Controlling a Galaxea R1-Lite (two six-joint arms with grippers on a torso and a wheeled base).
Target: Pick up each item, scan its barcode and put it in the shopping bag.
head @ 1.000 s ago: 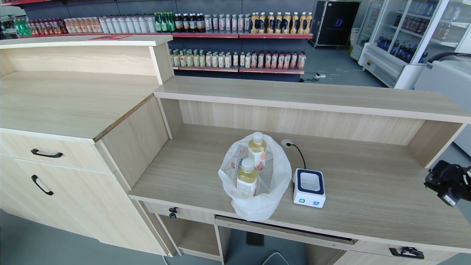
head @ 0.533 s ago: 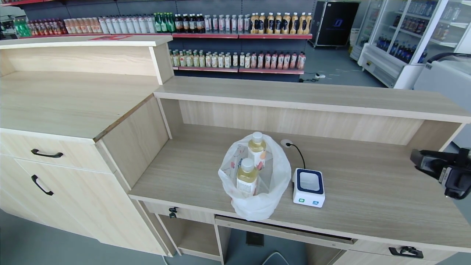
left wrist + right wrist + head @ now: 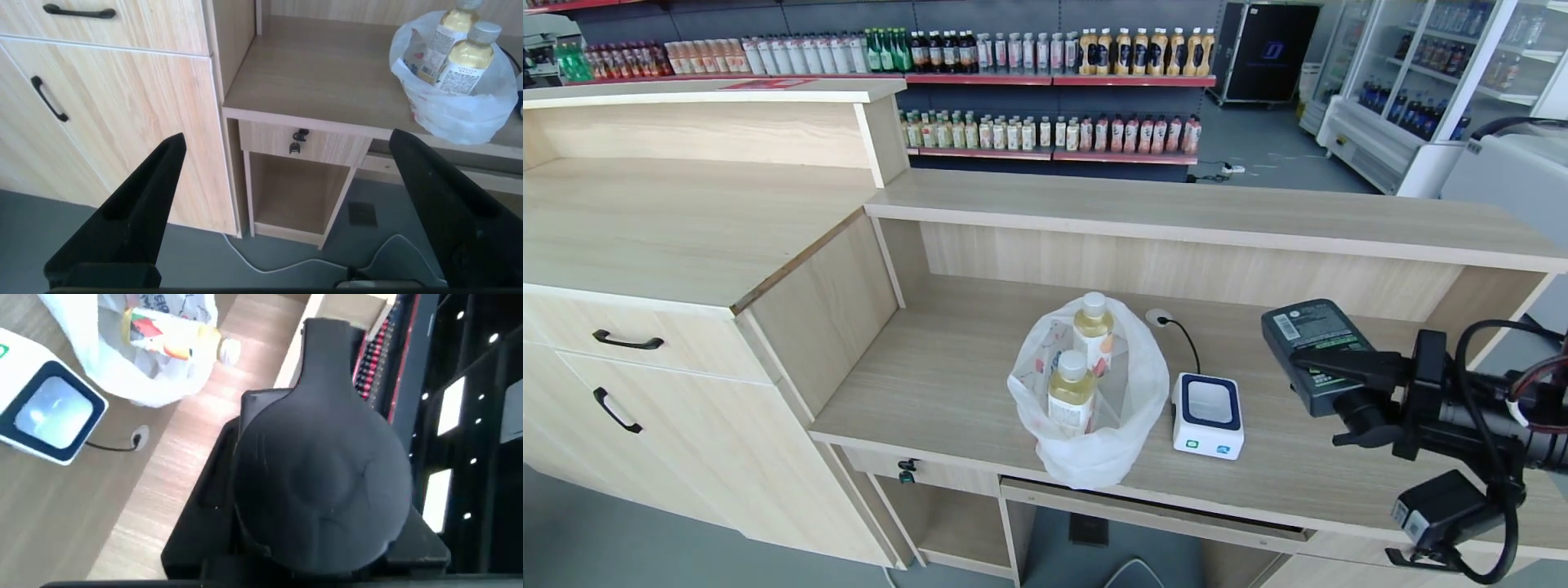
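My right gripper is shut on a flat dark package with a white barcode label, held above the counter to the right of the scanner. In the right wrist view the dark package hides the fingers. The white scanner with a dark-framed window sits on the counter, its cable running back. Beside it on the left stands the white shopping bag, with two yellow-drink bottles upright inside. My left gripper is open and holds nothing, held up in front of the counter's left end.
A raised ledge runs along the back of the counter, and a taller cabinet with drawer handles stands to the left. A side wall closes the counter's right end. Stocked store shelves and fridges stand behind.
My right arm has come in from the right edge, moving left and up over the counter, so the dark package now shows with its barcode label facing up.
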